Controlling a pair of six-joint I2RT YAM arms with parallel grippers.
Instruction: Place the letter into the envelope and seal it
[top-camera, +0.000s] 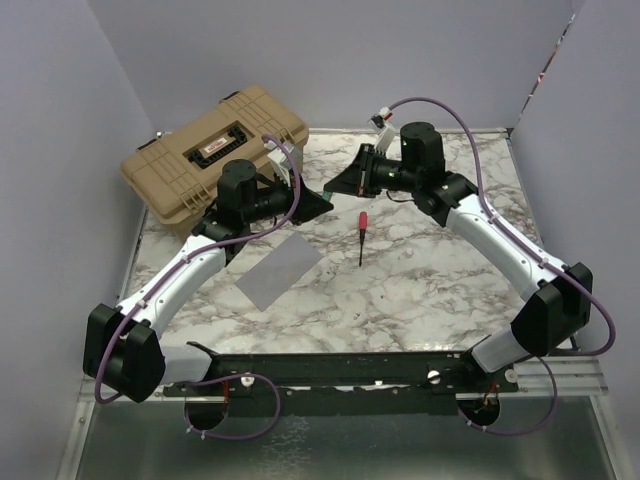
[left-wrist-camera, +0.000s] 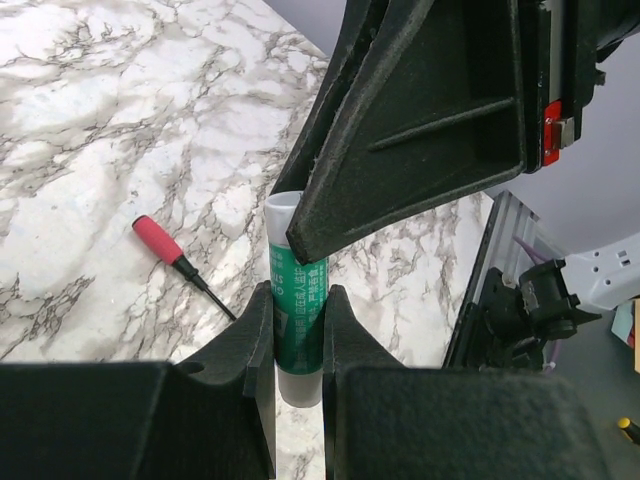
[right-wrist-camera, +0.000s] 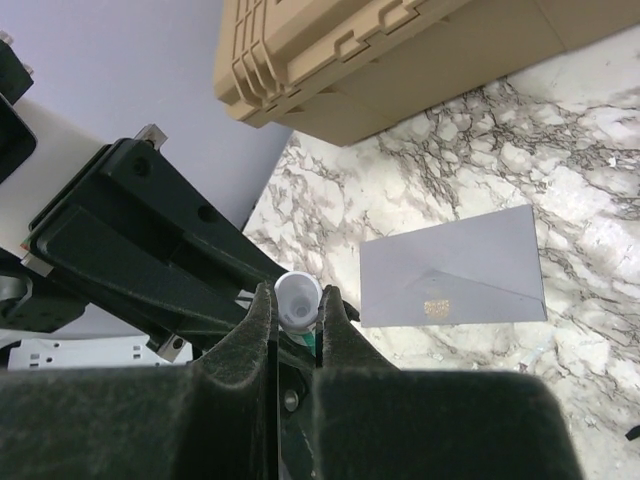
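Two units, left gripper (top-camera: 324, 203) and right gripper (top-camera: 337, 187), meet centrally in the top view; the envelope (top-camera: 278, 270) lies flat near-left of them. Left wrist view: left jaws clamp a green-and-white tube (left-wrist-camera: 298, 335). Right wrist view: right jaws pinch its white end.

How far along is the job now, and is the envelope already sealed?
Possibly done: no loose letter shows, so it may be inside the envelope. In hand: the left gripper holds the glue stick by its green body, and the right gripper grips its white cap. Left: gluing and closing the flap.
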